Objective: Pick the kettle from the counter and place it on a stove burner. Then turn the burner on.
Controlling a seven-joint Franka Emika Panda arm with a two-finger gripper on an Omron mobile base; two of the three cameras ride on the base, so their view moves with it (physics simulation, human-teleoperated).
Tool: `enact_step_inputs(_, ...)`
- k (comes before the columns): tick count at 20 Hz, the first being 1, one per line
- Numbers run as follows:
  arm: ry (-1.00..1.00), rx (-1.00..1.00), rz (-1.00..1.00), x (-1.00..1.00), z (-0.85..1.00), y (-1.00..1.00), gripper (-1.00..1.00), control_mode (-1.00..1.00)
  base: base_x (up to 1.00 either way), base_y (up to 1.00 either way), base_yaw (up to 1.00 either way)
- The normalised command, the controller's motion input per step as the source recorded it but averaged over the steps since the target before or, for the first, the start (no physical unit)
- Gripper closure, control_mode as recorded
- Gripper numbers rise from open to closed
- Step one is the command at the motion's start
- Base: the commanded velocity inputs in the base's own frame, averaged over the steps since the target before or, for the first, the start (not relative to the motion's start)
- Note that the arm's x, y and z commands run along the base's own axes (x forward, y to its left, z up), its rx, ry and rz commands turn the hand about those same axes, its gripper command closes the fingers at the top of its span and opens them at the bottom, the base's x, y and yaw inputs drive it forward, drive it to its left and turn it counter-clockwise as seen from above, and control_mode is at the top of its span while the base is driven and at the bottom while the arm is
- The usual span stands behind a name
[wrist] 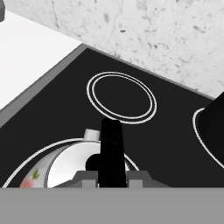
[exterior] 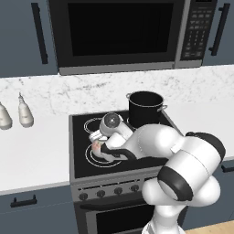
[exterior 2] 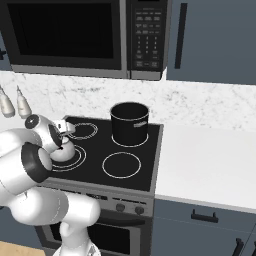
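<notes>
The small cream-white kettle (exterior: 96,147) with reddish flower marks is inside the largest double-ring stove burner (exterior: 93,160) at the front left of the black cooktop. My gripper (exterior: 102,142) reaches down onto it from the right and is shut on its black handle. In the right base view the kettle (exterior 2: 65,150) shows just past my forearm, within the burner ring (exterior 2: 77,161). The hand view looks down past the black handle between my grey fingers (wrist: 111,151) onto the kettle's lid (wrist: 65,165), with the burner ring (wrist: 26,164) curving around it. Whether the kettle rests on the glass I cannot tell. The white counter (exterior: 32,155) lies to the left.
A tall black pot (exterior: 145,109) stands on the back right burner. Two pale shakers (exterior: 25,113) stand by the wall on the left counter. Stove knobs (exterior: 109,191) line the front panel. A microwave (exterior: 119,32) hangs above. More counter (exterior 2: 210,165) lies right of the stove.
</notes>
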Motion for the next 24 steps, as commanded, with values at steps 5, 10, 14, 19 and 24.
enact_step_inputs(5,0.0,0.0,0.0,0.0,0.0,0.0,-1.0,-1.0,0.0,0.0,0.0)
enact_step_inputs(10,0.0,0.0,0.0,0.0,0.0,0.0,-1.0,-1.0,0.0,0.0,0.0)
enact_step_inputs(14,0.0,-0.02,0.0,-0.02,0.0,0.0,-1.0,-1.0,0.0,0.0,0.0)
enact_step_inputs(19,0.0,-0.03,0.0,-0.32,0.06,0.0,-1.0,-1.0,0.0,0.0,0.0)
enact_step_inputs(24,0.0,0.0,0.0,-0.19,0.18,0.01,-1.0,-1.0,0.0,0.0,0.0)
